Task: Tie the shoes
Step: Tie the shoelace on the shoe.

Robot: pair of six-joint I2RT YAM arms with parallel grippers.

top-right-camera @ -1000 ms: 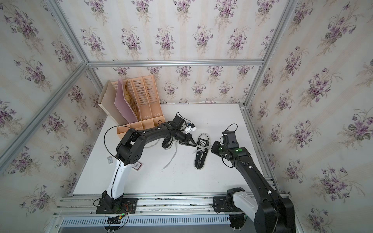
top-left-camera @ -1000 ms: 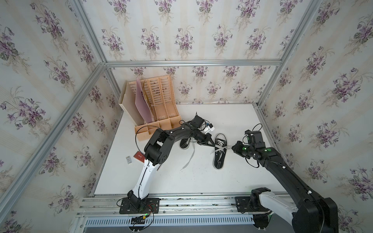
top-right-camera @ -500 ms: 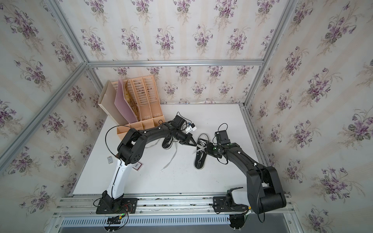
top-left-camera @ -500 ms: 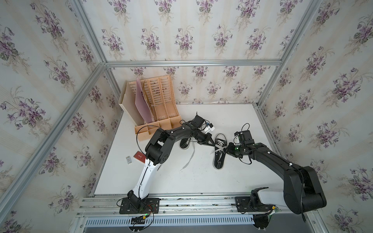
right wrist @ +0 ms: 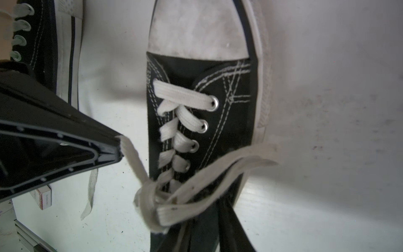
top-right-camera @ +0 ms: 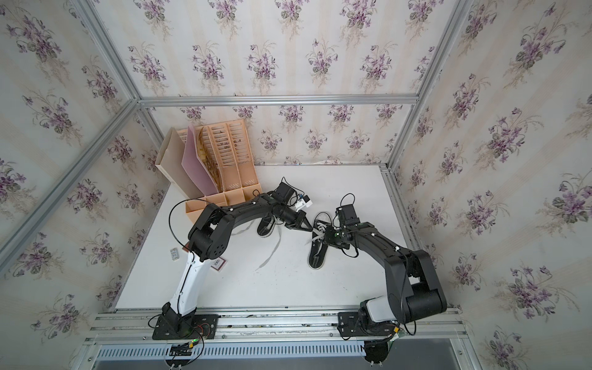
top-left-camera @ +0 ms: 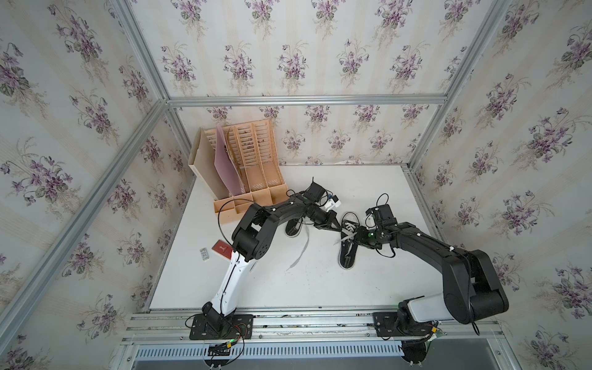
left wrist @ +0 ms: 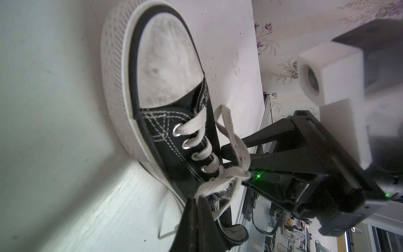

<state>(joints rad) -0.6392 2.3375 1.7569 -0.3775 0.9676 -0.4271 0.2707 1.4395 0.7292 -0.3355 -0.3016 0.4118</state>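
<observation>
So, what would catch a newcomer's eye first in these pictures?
The left arm and right arm meet over a black sneaker mid-table, where the left fingers pinch an end of its white lace. The second sneaker lies beside it, its loose lace trailing; a tan file organizer stands in a far corner.

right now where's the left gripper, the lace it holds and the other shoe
left gripper [right wrist: 119, 146], right wrist view, tip of its shut fingers
lace [right wrist: 132, 155], right wrist view, strand just off the gripper tip
other shoe [right wrist: 44, 39], right wrist view, black canvas side

Both arms stretch inward, tips nearly meeting. The left hand [top-left-camera: 339, 229] pinches a lace [right wrist: 131, 153] tight; the right hand [top-left-camera: 358, 237] has jaws slightly apart.
</observation>
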